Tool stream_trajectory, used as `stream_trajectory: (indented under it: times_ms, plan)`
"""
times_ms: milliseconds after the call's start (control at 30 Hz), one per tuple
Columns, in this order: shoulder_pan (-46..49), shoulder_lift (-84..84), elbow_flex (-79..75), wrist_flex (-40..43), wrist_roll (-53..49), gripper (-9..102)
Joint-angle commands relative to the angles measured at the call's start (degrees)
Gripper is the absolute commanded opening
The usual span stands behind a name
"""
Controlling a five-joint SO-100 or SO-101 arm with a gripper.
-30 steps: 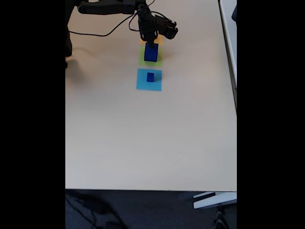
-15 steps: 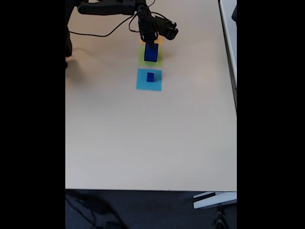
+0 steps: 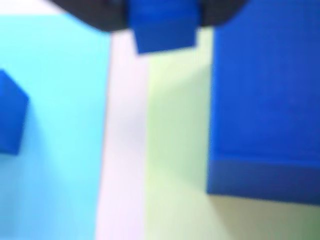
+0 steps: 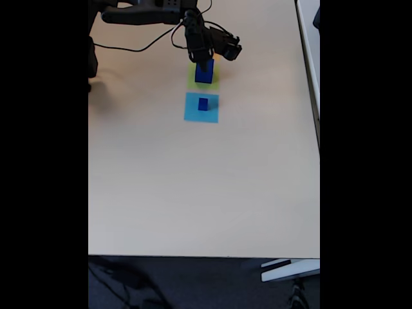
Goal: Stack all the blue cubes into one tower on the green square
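currently my claw [image 4: 205,63] sits directly over the tower [image 4: 204,72] near the far edge of the table [image 4: 193,187] in the fixed view. in the wrist view a blue cube [image 3: 162,27] shows at the top edge between dark blurred parts of my claw, which appear closed against its sides; the blur prevents confirmation of firm contact. the fixed view is too small to show the jaw gap.

position of task items:
- a large blue cube [image 3: 265,95] stands on the green square [image 3: 172,150] at the right of the wrist view, with lime paper exposed on its left and below it.
- in the fixed view the blue stack stands upright on the green square [image 4: 193,77].
- a small blue cube [image 4: 203,103] rests near the middle of the light-blue square [image 4: 192,112], just in front of the green square; in the wrist view it shows at the left edge [image 3: 11,120] on the light-blue square [image 3: 60,150].
- a strip of bare table separates the two paper squares.
- an orange patch [image 4: 217,57] shows just behind the green square, mostly covered by my arm.

a black cable [image 4: 138,45] lies on the table beside my arm.
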Motion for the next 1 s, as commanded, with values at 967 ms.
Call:
stream_trajectory:
  times_ms: [967]
  plan:
    - [8.61, -0.35, -2.90, -3.87, -1.49, 0]
